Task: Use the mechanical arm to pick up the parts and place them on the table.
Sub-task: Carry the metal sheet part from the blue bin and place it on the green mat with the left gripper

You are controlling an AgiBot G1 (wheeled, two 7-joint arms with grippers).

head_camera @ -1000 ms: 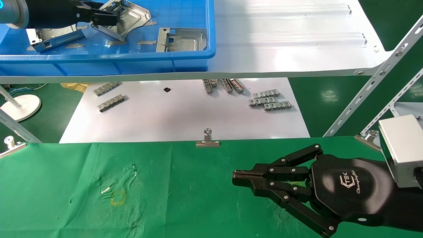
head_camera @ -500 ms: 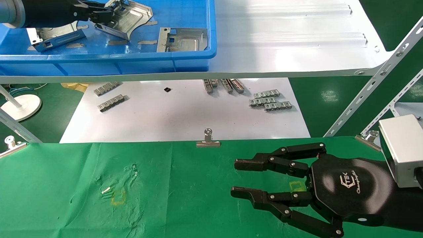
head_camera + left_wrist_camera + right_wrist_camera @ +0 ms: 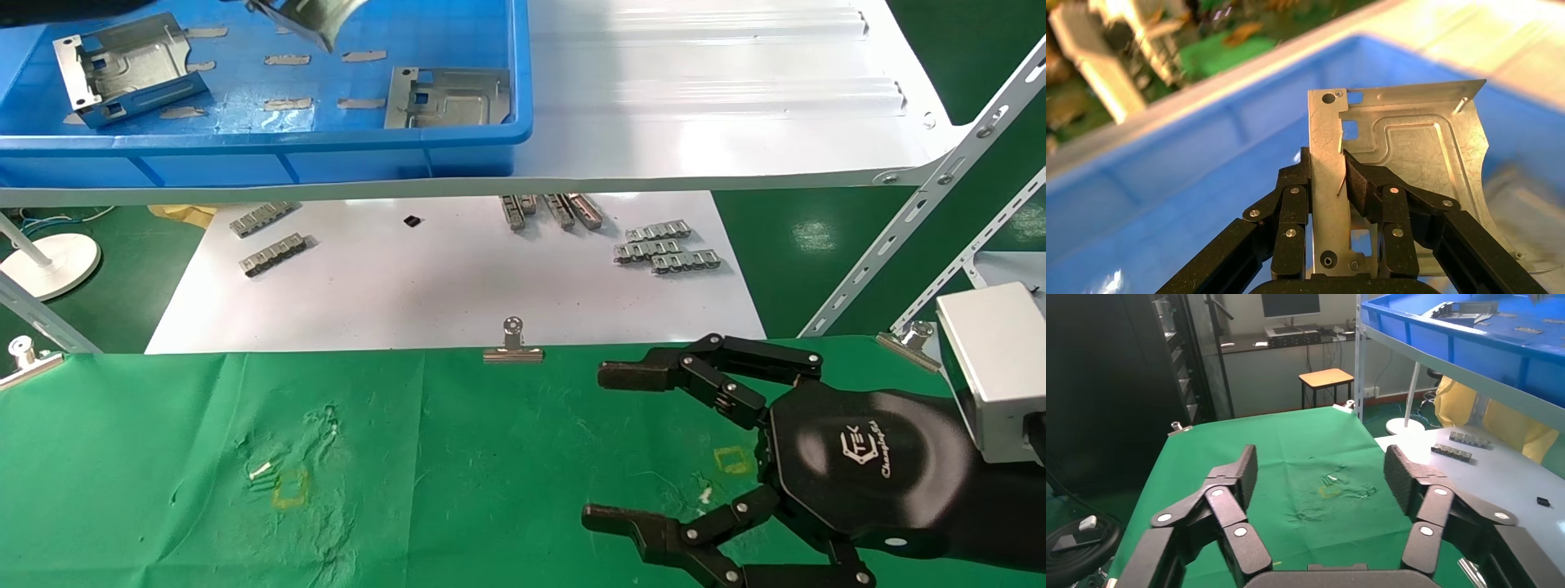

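Left gripper [image 3: 1329, 184] out of the head view, its held bracket [image 3: 315, 16] cut by the top edge, bin background blurred

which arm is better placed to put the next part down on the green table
Left. The left tool is already shut on a part, lifted above the blue bin. The right tool hangs open and empty over the table, so it has nothing to place.

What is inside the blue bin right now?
Two grey brackets lie on the blue bin floor, one at left, one at right. A third hangs above, clamped in the left tool. The near wall hides some floor.
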